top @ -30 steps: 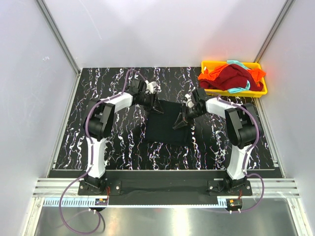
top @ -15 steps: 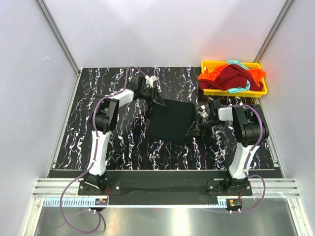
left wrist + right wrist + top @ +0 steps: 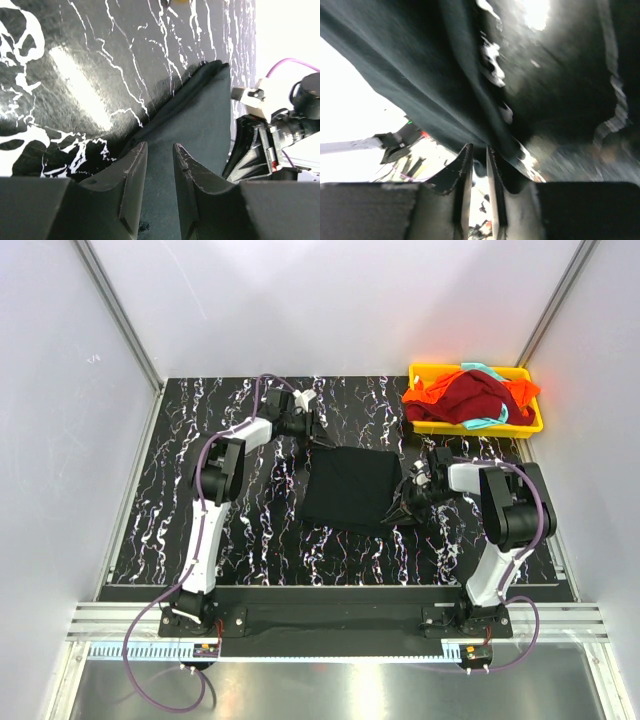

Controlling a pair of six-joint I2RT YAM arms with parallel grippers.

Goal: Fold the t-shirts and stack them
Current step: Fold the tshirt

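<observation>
Right gripper (image 3: 398, 508) low at near-right edge of black t-shirt (image 3: 350, 490). Jaws pinched to thin slit, cloth fold right at tips; held or not, cannot tell. Black t-shirt lies folded, roughly square, mid-table (image 3: 250, 520). Left gripper (image 3: 313, 432) at shirt's far-left corner, jaws narrowly apart over dark cloth; grip, cannot tell. Far right: yellow tray (image 3: 428, 371), dark red t-shirt (image 3: 470, 395) heaped on orange t-shirt (image 3: 425, 392), teal t-shirt (image 3: 485, 422) peeking out.
</observation>
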